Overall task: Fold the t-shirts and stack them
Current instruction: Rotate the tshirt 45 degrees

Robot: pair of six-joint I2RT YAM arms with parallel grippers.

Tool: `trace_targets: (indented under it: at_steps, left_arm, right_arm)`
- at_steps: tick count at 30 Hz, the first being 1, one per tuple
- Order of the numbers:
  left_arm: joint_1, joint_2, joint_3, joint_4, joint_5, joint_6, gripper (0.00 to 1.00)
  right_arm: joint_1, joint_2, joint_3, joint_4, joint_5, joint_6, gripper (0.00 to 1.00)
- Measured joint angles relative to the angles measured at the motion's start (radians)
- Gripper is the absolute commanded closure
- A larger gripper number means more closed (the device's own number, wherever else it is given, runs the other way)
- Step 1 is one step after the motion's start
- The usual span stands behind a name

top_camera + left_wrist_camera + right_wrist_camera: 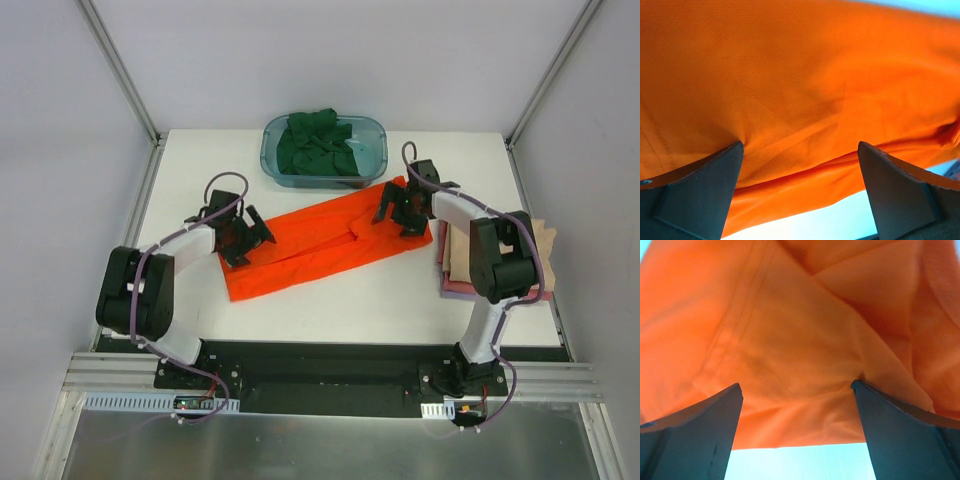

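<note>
- Top external view, layout. A bright orange-red cloth t-shirt [320, 245] lies on the white table [350, 310] as a long diagonal band, already doubled lengthwise. The left gripper [250, 242] hangs over its left end and the right gripper [397, 218] over its right end. Both have their jaws apart and hold nothing.
- Top external view, surroundings. A crumpled dark green shirt [320, 145] fills the translucent teal plastic tub [268, 160] at the far edge. A stack of folded beige and pink shirts [455, 262] sits at the table's right edge, partly hidden behind the right arm.
- Left wrist view. Two dark fingers [700, 190] frame orange mesh cloth, with a folded edge running across between them. The cloth lies beyond the tips, unpinched, and a strip of bare table shows below it.
- Right wrist view. The fingers [695, 430] stand spread wide over a stitched hem and loose overlapping layers. Nothing is clamped.
- Step in hand, as judged. The lengthwise fold looks complete and the crosswise fold is not yet made. The next move probably calls for each gripper to pinch its end of the band through all layers. One end would then be carried over the other before the shirt goes to the stack.
- Edges and open room. Bare table between the band and the arm bases gives free space on the near side. On the far side the tub stands just beside the band's right end, and the stack is near, so the right arm works in the tighter quarter.
</note>
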State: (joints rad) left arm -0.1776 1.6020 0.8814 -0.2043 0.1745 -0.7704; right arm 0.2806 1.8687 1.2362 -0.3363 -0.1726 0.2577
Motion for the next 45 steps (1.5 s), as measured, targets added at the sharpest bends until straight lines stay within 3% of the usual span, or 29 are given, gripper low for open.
trace_targets:
  at_steps: [8, 18, 24, 27, 31, 34, 38, 45]
  left_arm:
    - [-0.139, -0.214, -0.21, -0.004, 0.053, -0.097, 0.01]
    - [-0.203, -0.286, -0.225, -0.058, 0.082, -0.119, 0.01]
    - [-0.2, -0.443, -0.195, -0.137, -0.05, -0.075, 0.01]
    - [-0.167, -0.504, -0.191, -0.17, -0.129, -0.055, 0.01]
    - [0.006, -0.552, -0.241, -0.194, -0.153, -0.043, 0.08]
    - [0.068, -0.565, -0.296, -0.208, -0.153, -0.034, 0.14]
    - [0.068, -0.563, -0.352, -0.194, -0.111, -0.021, 0.18]
    - [0.069, -0.468, -0.377, -0.106, -0.078, -0.022, 0.36]
  right_arm:
    - [-0.088, 0.129, 0.185, -0.046, -0.008, -0.003, 0.04]
    - [-0.136, 0.198, 0.311, -0.106, 0.002, -0.064, 0.04]
    - [-0.084, 0.09, 0.288, -0.145, 0.017, -0.158, 0.04]
    - [0.039, -0.079, 0.208, -0.142, 0.043, -0.198, 0.04]
    - [0.371, -0.272, 0.085, -0.102, 0.069, -0.241, 0.03]
    - [0.657, -0.274, 0.058, -0.061, 0.081, -0.247, 0.01]
    - [0.924, -0.176, 0.082, -0.052, 0.104, -0.251, 0.05]
    - [1.021, -0.011, 0.147, -0.045, 0.15, -0.255, 0.2]
